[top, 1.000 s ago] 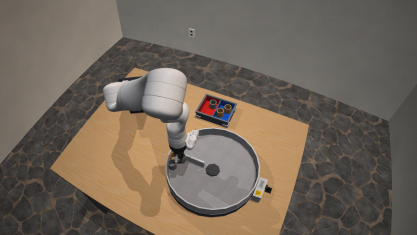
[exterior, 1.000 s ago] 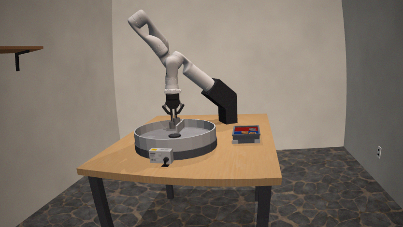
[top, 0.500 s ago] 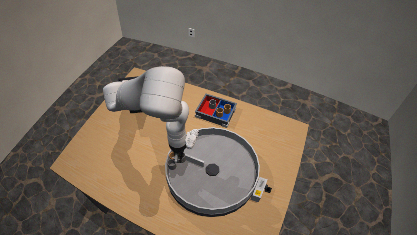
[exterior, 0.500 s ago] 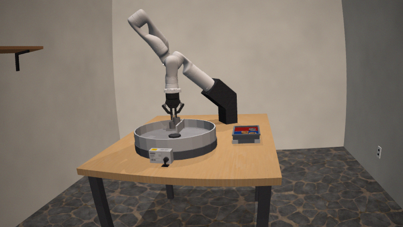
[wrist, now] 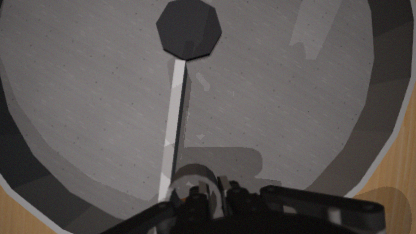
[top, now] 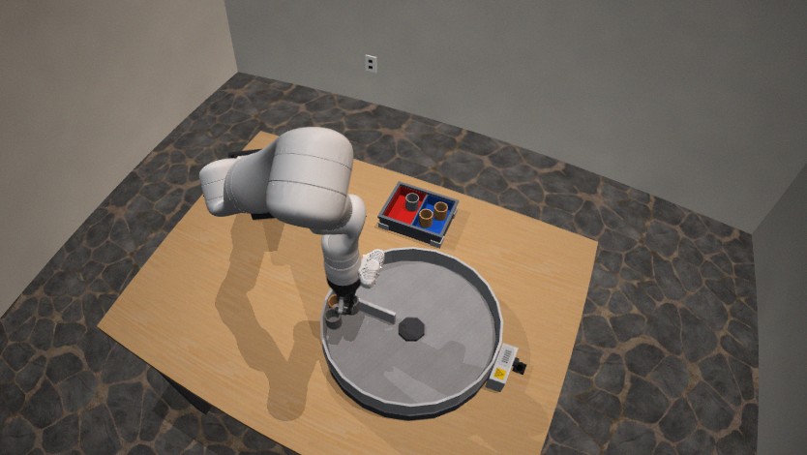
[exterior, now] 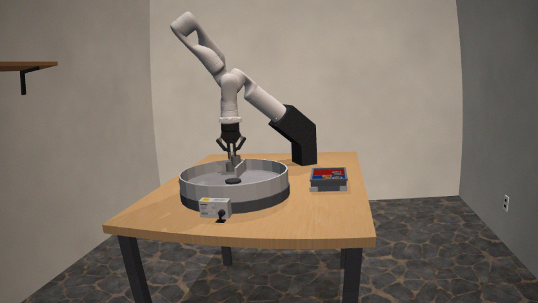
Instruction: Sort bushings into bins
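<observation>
The black two-finger gripper [top: 345, 305] is clamped on a grey steel bushing's [wrist: 196, 176] wall above the round grey turntable [top: 491, 299], whose white control box [top: 501, 359] carries a yellow warning triangle and unreadable print.

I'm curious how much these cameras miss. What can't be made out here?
- Top view: the gripper covers most of a bronze bushing behind it.
- Wrist view: the bottom edge and the fingers hide part of the steel bushing that the gripper holds.
- Exterior view: the bushings in the bins are too small to count.
- Exterior view: the control box label is too small to read.
</observation>
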Available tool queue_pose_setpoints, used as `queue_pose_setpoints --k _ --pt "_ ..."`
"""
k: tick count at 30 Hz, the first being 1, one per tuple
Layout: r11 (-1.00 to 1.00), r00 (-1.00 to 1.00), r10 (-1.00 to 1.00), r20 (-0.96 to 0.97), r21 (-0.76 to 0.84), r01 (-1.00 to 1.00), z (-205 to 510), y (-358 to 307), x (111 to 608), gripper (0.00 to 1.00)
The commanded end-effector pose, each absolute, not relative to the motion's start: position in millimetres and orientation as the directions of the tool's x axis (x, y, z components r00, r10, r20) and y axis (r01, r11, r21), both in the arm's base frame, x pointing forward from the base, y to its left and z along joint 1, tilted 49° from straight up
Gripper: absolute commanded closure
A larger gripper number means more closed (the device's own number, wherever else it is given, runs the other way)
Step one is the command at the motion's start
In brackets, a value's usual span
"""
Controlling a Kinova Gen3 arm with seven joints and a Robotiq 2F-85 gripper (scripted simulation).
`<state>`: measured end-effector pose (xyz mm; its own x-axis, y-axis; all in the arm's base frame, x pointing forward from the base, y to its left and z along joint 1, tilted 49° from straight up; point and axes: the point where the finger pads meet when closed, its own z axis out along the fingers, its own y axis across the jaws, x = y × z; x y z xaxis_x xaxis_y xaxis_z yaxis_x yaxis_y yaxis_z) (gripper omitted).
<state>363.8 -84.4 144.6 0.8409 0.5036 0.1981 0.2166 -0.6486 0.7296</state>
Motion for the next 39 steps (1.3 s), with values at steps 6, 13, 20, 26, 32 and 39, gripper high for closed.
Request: queue_pose_setpoints --k 6,13,20,26,32,39 --pt "-0.65 0.842 0.503 0.195 0.728 0.22 146.6 -82.4 359.9 1.0" --pt "-0.65 0.842 0.503 0.195 0.727 0.22 147.4 -81.7 358.6 1.0" --pt "-0.65 0.841 0.503 0.197 0.728 0.219 148.3 -80.6 359.6 1.0" --pt "-0.65 0.842 0.503 0.196 0.727 0.219 149.6 -79.6 357.9 1.0" --pt "-0.65 0.842 0.503 0.195 0.727 0.22 151.3 -78.3 355.7 1.0" --pt "-0.65 0.842 0.503 0.195 0.727 0.22 151.3 -78.3 355.7 1.0"
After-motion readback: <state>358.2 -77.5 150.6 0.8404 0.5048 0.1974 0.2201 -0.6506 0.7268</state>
